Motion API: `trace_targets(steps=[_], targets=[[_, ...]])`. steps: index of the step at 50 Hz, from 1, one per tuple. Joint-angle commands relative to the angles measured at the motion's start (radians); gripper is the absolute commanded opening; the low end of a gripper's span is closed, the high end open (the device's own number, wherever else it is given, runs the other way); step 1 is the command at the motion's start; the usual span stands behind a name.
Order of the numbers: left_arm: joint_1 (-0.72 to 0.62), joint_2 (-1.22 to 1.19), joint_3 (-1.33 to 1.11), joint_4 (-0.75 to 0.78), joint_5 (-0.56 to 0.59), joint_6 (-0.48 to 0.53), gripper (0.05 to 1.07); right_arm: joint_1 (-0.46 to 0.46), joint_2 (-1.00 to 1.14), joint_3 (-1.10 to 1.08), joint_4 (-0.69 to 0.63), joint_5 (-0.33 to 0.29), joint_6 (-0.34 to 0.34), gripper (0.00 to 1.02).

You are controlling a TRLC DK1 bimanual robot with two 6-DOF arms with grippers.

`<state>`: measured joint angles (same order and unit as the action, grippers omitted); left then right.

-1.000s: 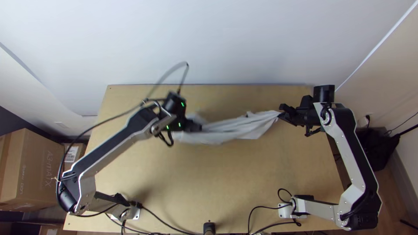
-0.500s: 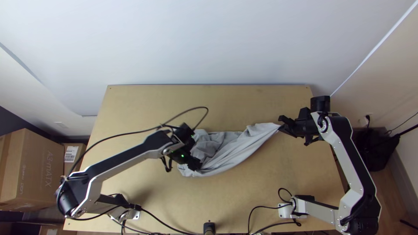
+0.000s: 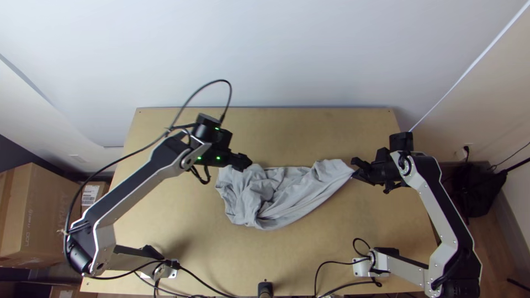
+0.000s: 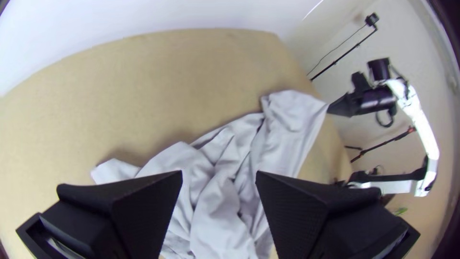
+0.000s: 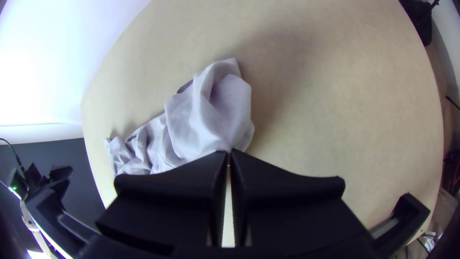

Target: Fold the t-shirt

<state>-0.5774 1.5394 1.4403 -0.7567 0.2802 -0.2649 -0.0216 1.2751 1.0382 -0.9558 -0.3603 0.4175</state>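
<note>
Left hand (image 3: pixel 247 161) hangs near the t-shirt (image 3: pixel 276 201), spread apart; right hand (image 3: pixel 354 168), pointing inward, clamps its end.

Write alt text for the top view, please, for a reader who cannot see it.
A grey t-shirt lies bunched on a light wooden table, one end drawn to a point in the right pincer; the left pincer is by the opposite end's far edge.

A pale wooden table (image 3: pixel 320 254) stood against a white wall (image 3: pixel 265 55). Beyond its left edge were a large cardboard box (image 3: pixel 41 221) and, between that and the table, a smaller box (image 3: pixel 101 189) with a white label (image 3: pixel 90 196). Past the right edge, a black bag (image 3: pixel 476 190) lay on the brown floor (image 3: pixel 499 243), below a black plug (image 3: pixel 467 148) in the side wall (image 3: pixel 469 105)
</note>
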Motion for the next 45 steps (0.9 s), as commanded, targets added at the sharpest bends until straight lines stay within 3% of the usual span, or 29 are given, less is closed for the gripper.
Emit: trace_targets(steps=[1,18,22,43,45], targets=[[-0.073,0.084,0.006,-0.006,-0.062,0.052,0.80,0.005,-0.022,-0.024,0.002,0.007,0.001,0.02],[-0.193,0.217,0.025,0.119,-0.101,0.105,0.79,0.008,-0.065,-0.078,0.038,0.007,0.027,0.02],[-0.197,0.251,0.032,0.138,-0.111,0.115,0.73,0.018,-0.074,-0.093,0.052,0.007,0.038,0.02],[-0.214,0.410,0.092,0.134,-0.136,0.161,0.72,0.015,-0.112,-0.132,0.084,0.007,0.043,0.02],[-0.217,0.415,0.092,0.129,-0.136,0.164,0.67,0.014,-0.112,-0.132,0.086,0.007,0.043,0.02]])
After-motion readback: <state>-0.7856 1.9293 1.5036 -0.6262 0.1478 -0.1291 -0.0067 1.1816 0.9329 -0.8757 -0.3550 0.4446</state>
